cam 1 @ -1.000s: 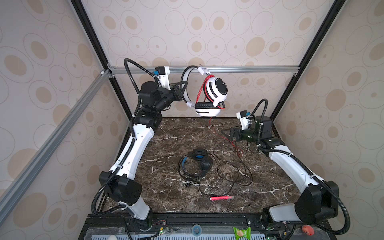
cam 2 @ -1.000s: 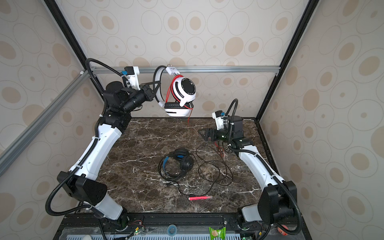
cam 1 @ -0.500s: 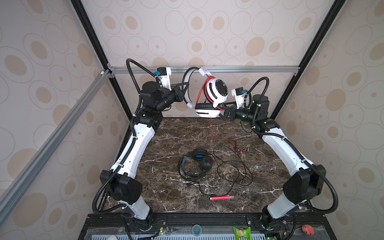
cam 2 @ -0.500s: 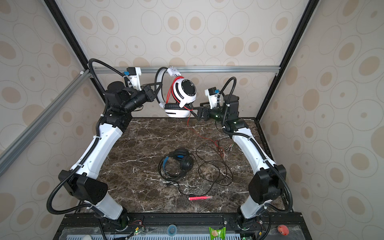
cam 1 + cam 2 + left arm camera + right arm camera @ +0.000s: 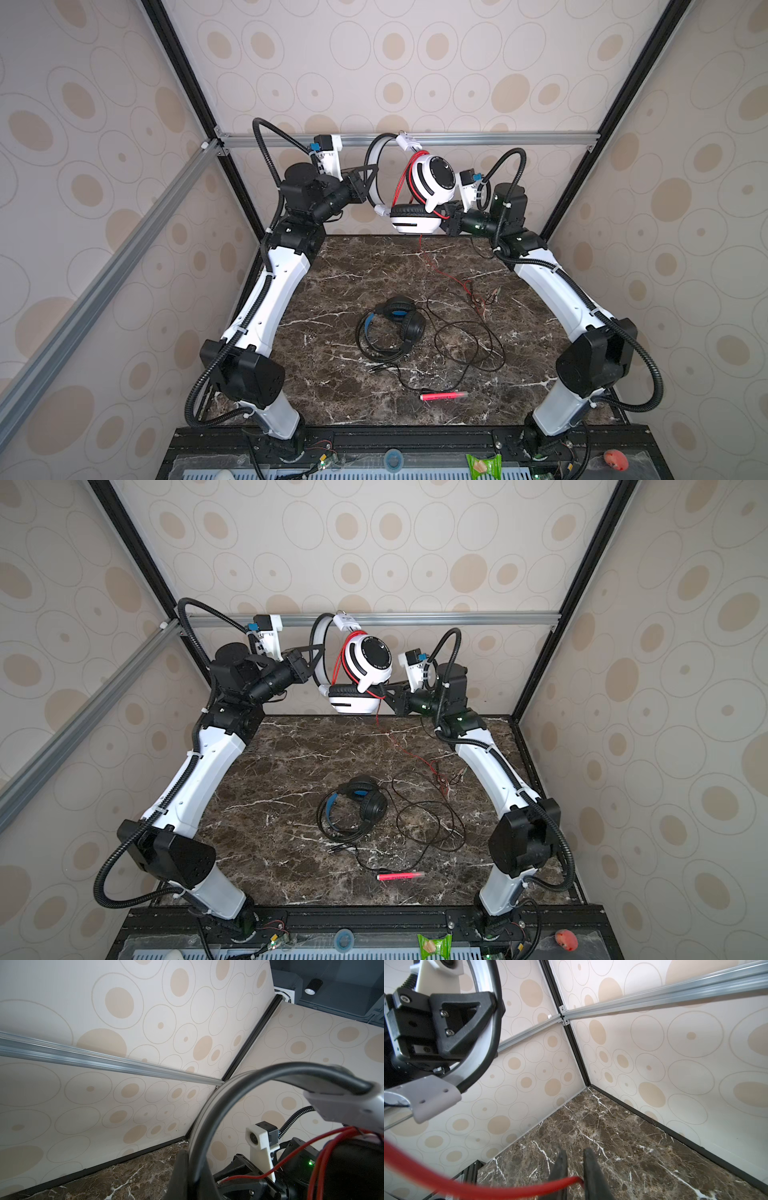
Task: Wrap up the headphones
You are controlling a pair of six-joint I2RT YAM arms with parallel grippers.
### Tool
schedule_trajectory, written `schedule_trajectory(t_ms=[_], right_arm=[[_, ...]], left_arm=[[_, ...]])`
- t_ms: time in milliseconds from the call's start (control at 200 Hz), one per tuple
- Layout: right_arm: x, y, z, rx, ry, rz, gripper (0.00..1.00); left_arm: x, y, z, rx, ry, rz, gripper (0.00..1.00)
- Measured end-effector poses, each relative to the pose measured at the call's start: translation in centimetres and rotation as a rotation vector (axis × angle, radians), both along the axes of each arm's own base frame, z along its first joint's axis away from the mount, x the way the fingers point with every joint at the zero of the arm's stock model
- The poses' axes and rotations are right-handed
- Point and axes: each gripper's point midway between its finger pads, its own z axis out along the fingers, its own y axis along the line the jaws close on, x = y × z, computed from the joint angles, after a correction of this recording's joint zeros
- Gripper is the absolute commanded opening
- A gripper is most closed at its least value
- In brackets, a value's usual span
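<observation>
Hanging high above the marble table point(image 5: 332, 266), well forward of the back wall, the white headset point(image 5: 432, 187) is held by its grey band point(image 5: 371, 162) in the clamped left gripper point(image 5: 370, 183), with one ear cup facing the camera and the other lying flat beneath it. Its thin red cord point(image 5: 446, 272) loops over the upper cup, leaves the lower one and drops to the table on the right arm's side. The right gripper point(image 5: 448, 217) sits just beside the lower cup, on the side away from the left gripper, and the right wrist view shows the cord at its closing fingers point(image 5: 560, 1167). The band's arc stands roughly upright between the two grippers, so the right arm is nearer the slack and looks placed to wind it round the headset. The black headset point(image 5: 395, 326) lies on the table below, its black cord point(image 5: 469, 345) loose beside it and a pink pen point(image 5: 442, 395) nearer the front
</observation>
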Motion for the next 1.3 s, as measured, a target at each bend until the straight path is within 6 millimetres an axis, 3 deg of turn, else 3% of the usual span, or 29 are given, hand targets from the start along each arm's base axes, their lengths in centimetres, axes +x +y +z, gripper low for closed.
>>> schedule_trajectory(t_ms=[375,500,575,790,1005,1155,1295], right_arm=[[1.2,-1.5,-7.6,-0.055,0.153,-0.084,0.00],[1.4,-2.1,-9.1,-0.062,0.182,-0.110,0.00],[1.2,-2.2,-9.4,-0.058,0.189,-0.112,0.00],[1.0,-2.1,-8.3,-0.021,0.175,-0.102,0.13],[0.9,-1.7,-7.6,0.034,0.196,-0.077,0.24],[1.4,-0.8,-7.9,0.066,0.204,-0.050,0.38],[2.0,0.4,-9.0,0.080,0.232,-0.024,0.57]], left_arm=[[0.9,-0.2,-1.4,0.009,0.039,0.005,0.00],[1.3,-0.2,-2.2,0.017,0.057,0.007,0.00],[1.6,-0.3,-2.6,0.019,0.066,0.007,0.00],[1.9,-0.4,-2.9,0.015,0.078,0.006,0.00],[1.3,-0.3,-0.4,-0.020,0.030,-0.001,0.00],[0.9,-0.3,0.6,-0.027,0.006,-0.005,0.00],[1.0,-0.3,0.5,-0.026,0.012,-0.004,0.00]])
